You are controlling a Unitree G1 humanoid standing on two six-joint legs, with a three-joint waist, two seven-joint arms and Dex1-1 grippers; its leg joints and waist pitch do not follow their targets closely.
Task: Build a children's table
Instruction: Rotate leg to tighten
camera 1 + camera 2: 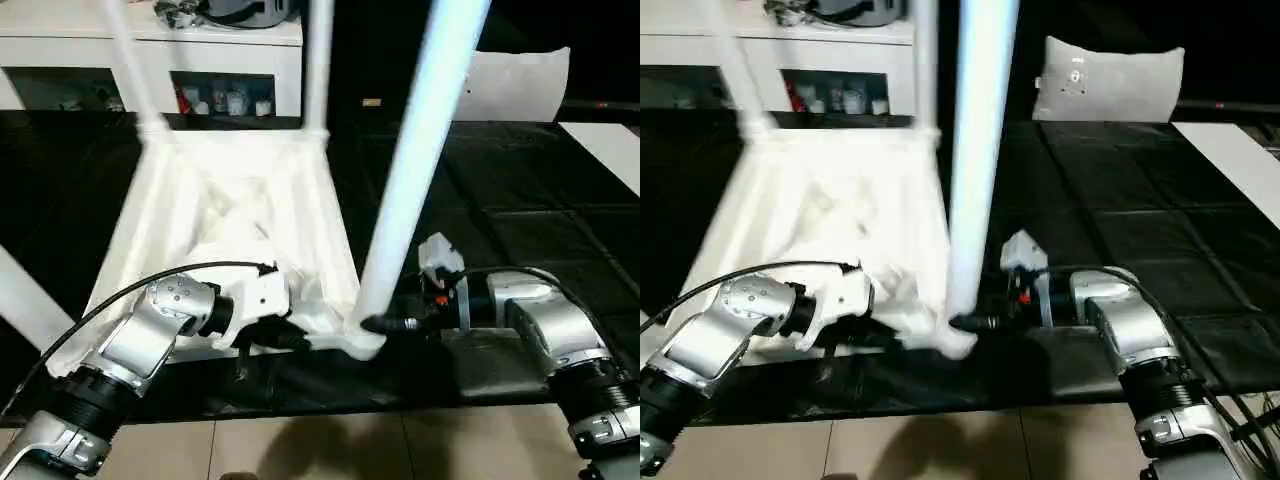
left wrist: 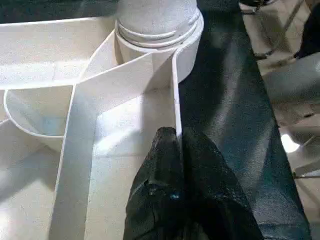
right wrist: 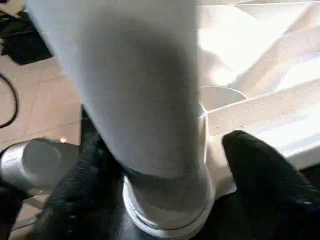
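The children's table lies upside down on a black mat, with its ribbed white underside (image 1: 240, 200) facing up. Its legs stand in the corner sockets: two at the far corners (image 1: 320, 60), one at the left (image 1: 25, 300), and the near-right leg (image 1: 420, 150) rising tall. My left gripper (image 2: 175, 137) is shut on the thin rim (image 2: 176, 90) of the top, close to the near-right socket (image 2: 155, 30). My right gripper (image 3: 160, 150) is closed around the base of the near-right leg (image 3: 145, 90), with one black finger on each side.
A white cabinet (image 1: 150, 50) with shelves stands at the back left, and a grey cushion (image 1: 1110, 80) at the back right. A white panel (image 1: 610, 150) lies at the right edge. The black mat (image 1: 520, 220) ends at pale floor tiles (image 1: 300, 450) in front.
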